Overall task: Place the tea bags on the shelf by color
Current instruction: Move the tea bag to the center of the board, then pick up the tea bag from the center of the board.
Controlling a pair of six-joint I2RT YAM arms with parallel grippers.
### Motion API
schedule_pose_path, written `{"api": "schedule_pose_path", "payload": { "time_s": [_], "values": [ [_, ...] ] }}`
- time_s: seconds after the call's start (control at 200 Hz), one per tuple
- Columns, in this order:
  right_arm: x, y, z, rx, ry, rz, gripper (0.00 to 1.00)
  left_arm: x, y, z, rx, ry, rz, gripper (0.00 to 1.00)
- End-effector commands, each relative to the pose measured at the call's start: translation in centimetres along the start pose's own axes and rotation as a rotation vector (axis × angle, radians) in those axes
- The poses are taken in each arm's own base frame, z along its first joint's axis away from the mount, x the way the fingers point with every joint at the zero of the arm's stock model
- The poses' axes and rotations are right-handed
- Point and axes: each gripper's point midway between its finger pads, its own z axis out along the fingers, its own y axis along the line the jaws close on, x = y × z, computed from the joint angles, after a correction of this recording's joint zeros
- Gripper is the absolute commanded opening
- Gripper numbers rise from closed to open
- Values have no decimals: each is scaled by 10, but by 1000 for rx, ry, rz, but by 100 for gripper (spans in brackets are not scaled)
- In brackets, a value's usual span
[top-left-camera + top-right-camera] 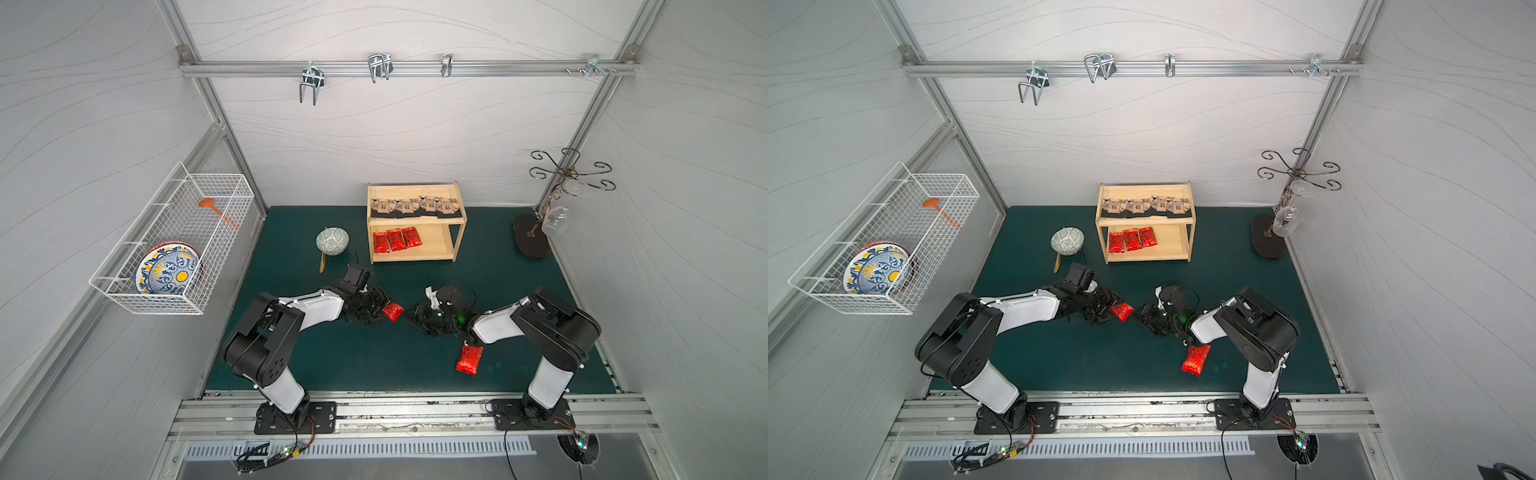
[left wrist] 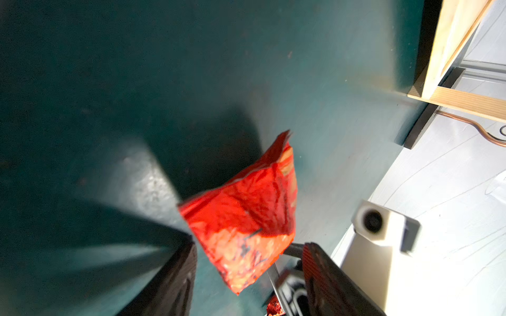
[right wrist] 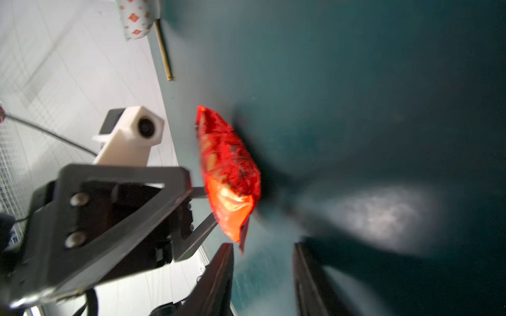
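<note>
Now, your left end effector (image 1: 383, 311) pinches a glossy red foil sachet (image 1: 392, 312) clear of the dark green worktop (image 1: 332, 353). Your right end effector (image 3: 262, 247) faces it with jaws apart, the sachet's corner just ahead of them, ungripped. The two-tier light wooden shelf (image 1: 415, 258) stands well beyond both.

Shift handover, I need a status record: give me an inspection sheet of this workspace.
Surface: green mat, flat.
Job's things: shelf holds four beige tea bags on top, three red tea bags below; raised red bag between the claws; loose red bag on the mat.
Clutter: bowl, stick beside it.
Claws: left claw grips the raised red bag; right claw open, facing it.
Cables: black leads at the arm bases.
Surroundings: wire basket with plate; glass stand; hooks.
</note>
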Motion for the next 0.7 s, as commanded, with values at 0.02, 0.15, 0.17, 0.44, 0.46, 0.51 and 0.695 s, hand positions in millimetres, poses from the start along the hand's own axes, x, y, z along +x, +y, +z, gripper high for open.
{"api": "schedule_pose_path", "payload": {
  "time_s": [0.02,0.15,0.17,0.44,0.46,0.51,0.695],
  "values": [
    [-1,-3,11,-2,-10,62,36,-1,4,-4,8,-1,11,67],
    [-2,-6,18,3,-8,84,31,-6,7,-9,17,-6,1,66],
    [-1,-6,19,3,-5,88,30,-6,7,-10,19,-7,1,66],
    [-1,-11,28,-13,12,114,20,-9,16,-13,11,-9,-5,65],
    [-1,-11,29,-14,12,117,19,-10,17,-14,10,-9,-7,65],
    [-2,-11,29,-21,10,120,17,-11,18,-15,11,-12,-8,65],
    [-6,-11,26,-42,-2,132,10,-13,20,-15,5,-17,-9,64]
  ]
}}
